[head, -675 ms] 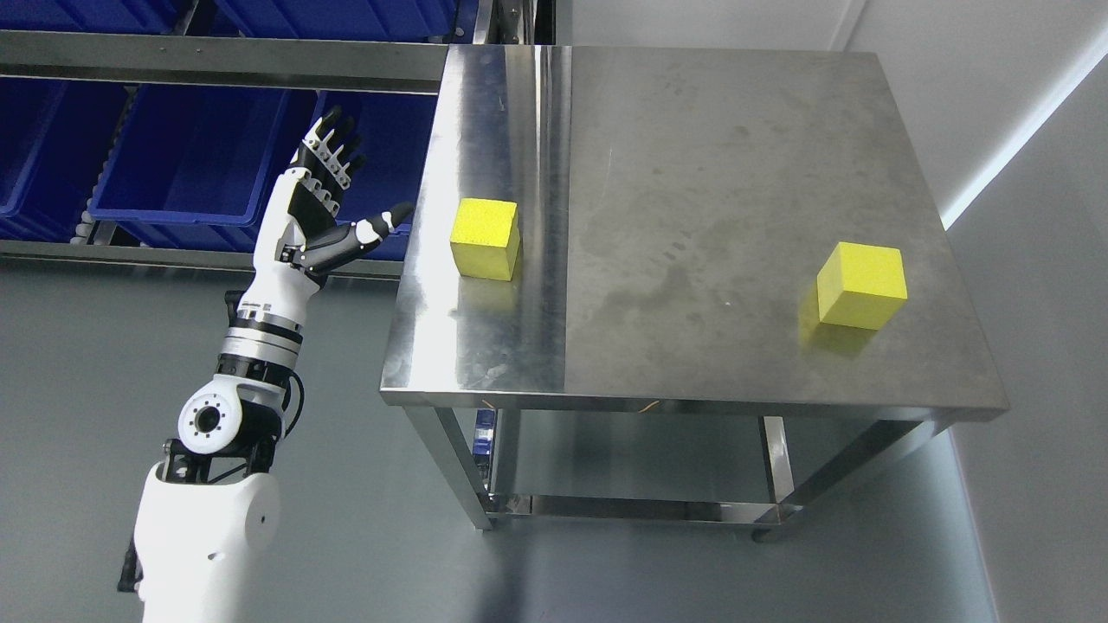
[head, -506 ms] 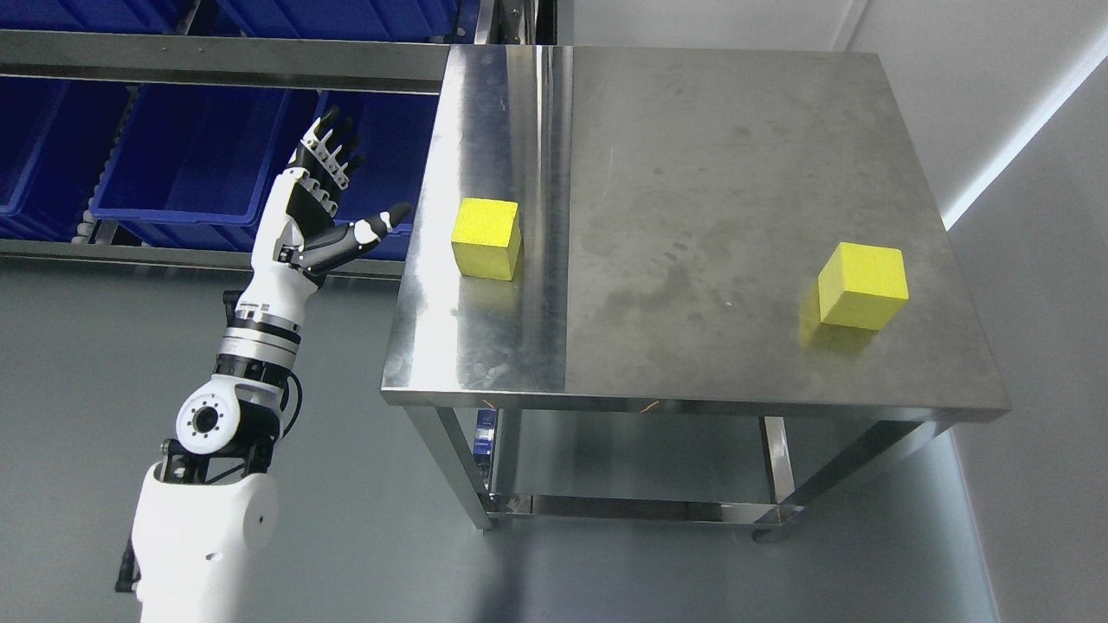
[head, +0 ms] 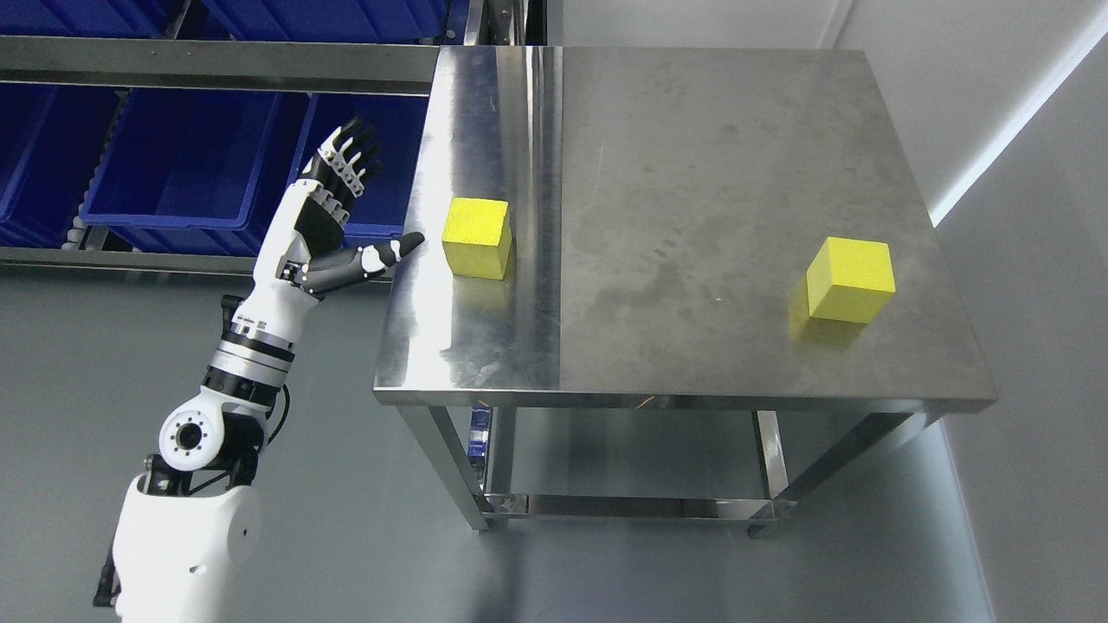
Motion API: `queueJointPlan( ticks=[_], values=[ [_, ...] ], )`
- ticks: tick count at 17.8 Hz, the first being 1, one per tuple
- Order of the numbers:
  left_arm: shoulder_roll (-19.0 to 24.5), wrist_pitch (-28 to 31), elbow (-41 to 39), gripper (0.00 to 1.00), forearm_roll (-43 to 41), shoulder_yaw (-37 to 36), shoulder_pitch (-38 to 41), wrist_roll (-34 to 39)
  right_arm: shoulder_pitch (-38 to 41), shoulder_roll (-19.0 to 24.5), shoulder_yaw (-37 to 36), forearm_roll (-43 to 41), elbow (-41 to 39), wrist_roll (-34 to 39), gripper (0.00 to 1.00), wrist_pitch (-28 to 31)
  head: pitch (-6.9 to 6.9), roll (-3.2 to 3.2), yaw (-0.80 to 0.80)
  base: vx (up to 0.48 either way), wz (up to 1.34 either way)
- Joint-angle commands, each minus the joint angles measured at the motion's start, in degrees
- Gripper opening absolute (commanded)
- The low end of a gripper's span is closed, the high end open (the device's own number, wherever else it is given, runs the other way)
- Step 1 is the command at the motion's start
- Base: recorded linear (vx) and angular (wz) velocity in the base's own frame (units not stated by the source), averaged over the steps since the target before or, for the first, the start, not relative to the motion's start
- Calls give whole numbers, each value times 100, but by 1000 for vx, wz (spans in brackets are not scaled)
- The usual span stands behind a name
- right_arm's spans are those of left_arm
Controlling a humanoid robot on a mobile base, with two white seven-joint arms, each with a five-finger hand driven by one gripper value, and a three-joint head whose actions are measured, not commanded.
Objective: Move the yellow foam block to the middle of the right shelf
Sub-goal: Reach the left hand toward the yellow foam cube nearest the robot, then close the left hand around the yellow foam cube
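Two yellow foam blocks lie on the steel table (head: 692,173). One block (head: 476,237) sits near the table's left edge, the other (head: 850,279) near the right edge. My left hand (head: 359,208) hovers just left of the left block, palm toward it, fingers spread open and holding nothing. Its thumb tip reaches over the table's left edge, a short gap from the block. The right arm is out of the picture.
A metal rack with blue bins (head: 182,164) stands at the left behind my arm. The table has a lower crossbar frame (head: 606,506). Grey floor lies in front and a white wall rises at the right.
My left hand has moved right toward the left block, and its thumb now overlaps the table edge. The camera has shifted a little, moving the whole scene left.
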Motion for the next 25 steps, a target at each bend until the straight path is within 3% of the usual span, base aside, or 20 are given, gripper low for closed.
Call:
queueJointPlan(
  ticks=[1,4,10,17,22,25],
  values=[
    [547,-48,325,96,-574,-45,74,-528,-8,-100,0,0,-100,1,100,-1,0,0,0,-18,-74],
    [547,-31,695,96,-1208,-37,-154,-678,-8,-100,0,0,-100,1,100,-1,0,0,0,-19,-77],
    [328,66,1337,96,-1693,-212,-865,-740,-8,-100,0,0,-100,1,100,-1,0,0,0,3,23],
    [47,839,1777,95,-1693,-792,-1490,-1065,-8,-100,0,0,-100,1,100,-1,0,0,0,0,0],
    [-112,831,2137,83,-1693,-837,-1587,-1601,-8,-100,0,0,-100,1,100,-1,0,0,0,0,0],
    [-147,822,2155,71,-1684,-714,-1588,-1637,-17,-100,0,0,-100,1,100,-1,0,0,0,0,0]
  ],
)
